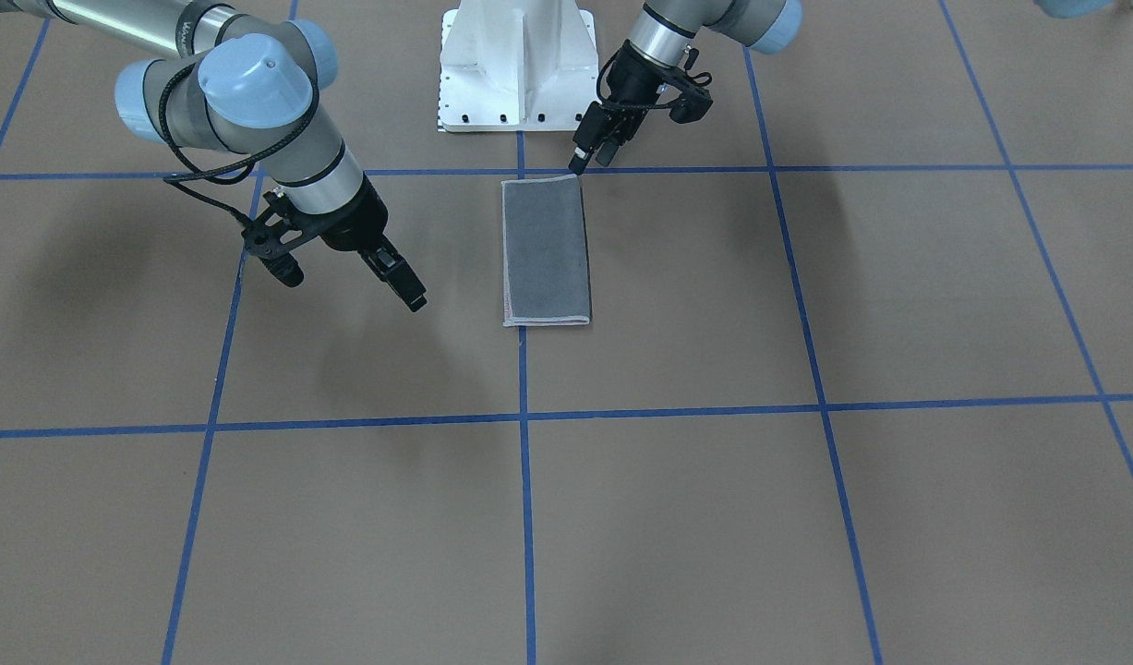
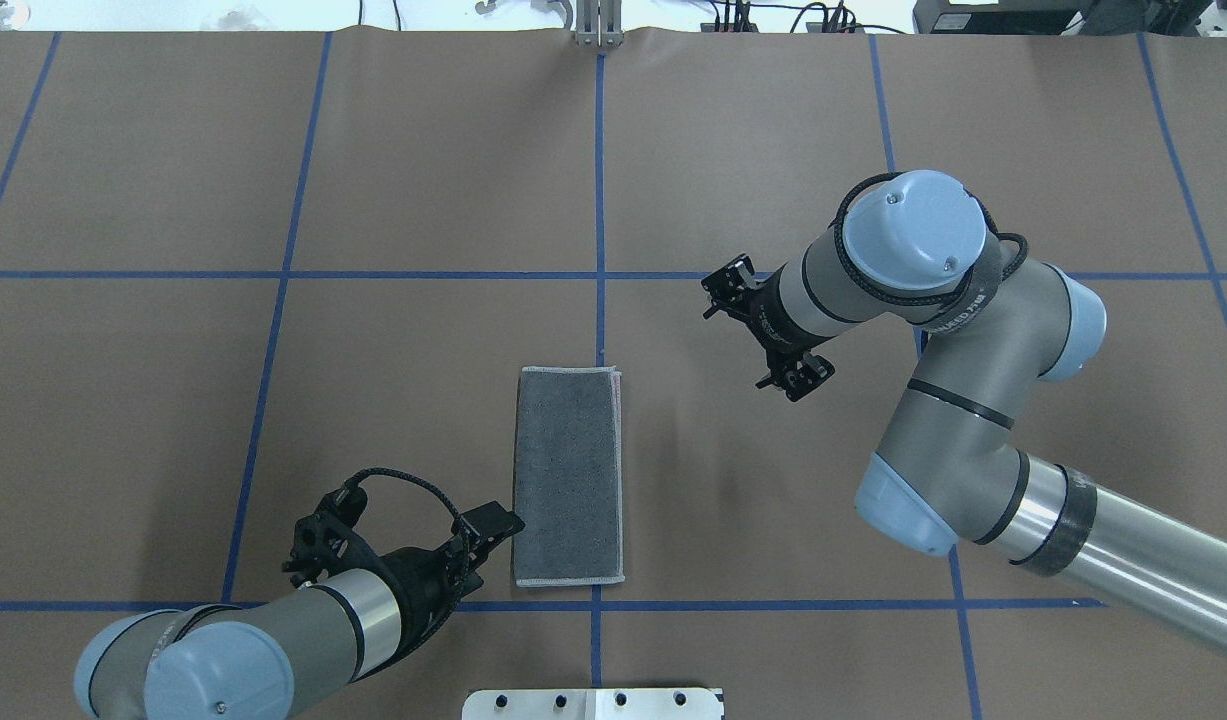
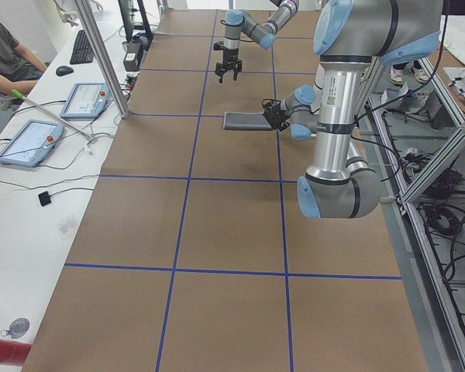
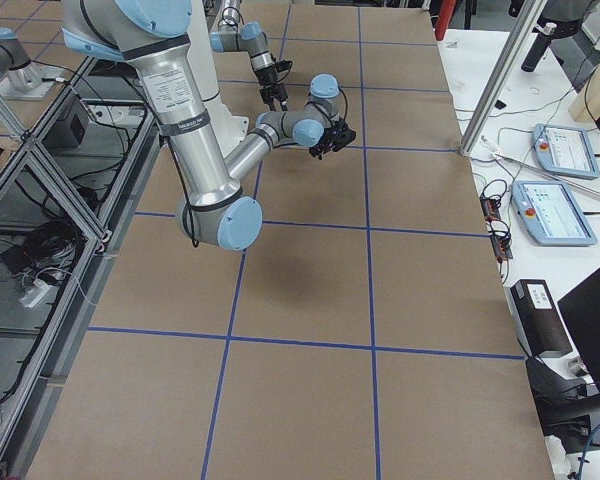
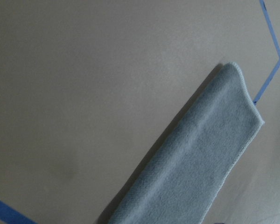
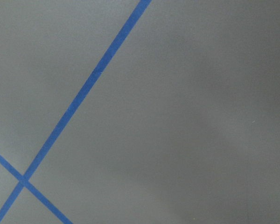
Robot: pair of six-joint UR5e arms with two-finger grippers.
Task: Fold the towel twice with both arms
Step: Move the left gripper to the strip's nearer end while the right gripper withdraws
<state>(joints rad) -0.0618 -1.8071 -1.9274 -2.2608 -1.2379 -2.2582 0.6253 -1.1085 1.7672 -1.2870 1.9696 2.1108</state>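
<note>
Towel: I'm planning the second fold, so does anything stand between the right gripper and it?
Nothing visible does. Only bare table lies between the right gripper and the towel. The left gripper is at a corner on the towel's opposite side, outside that path.

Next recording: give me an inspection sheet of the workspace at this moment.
Surface: brown table with a blue tape grid.
Job's things: towel folded once, dark grey face up, lying flat as a long rectangle.
Clutter: nothing seen.
End effectors: left end effector by the towel's robot-side corner, fingers look apart; right end effector apart from the towel, state unclear.
Cables: black wrist cables, off the towel.
Surroundings: white pedestal; side bench with tablets; a seated person.
</note>
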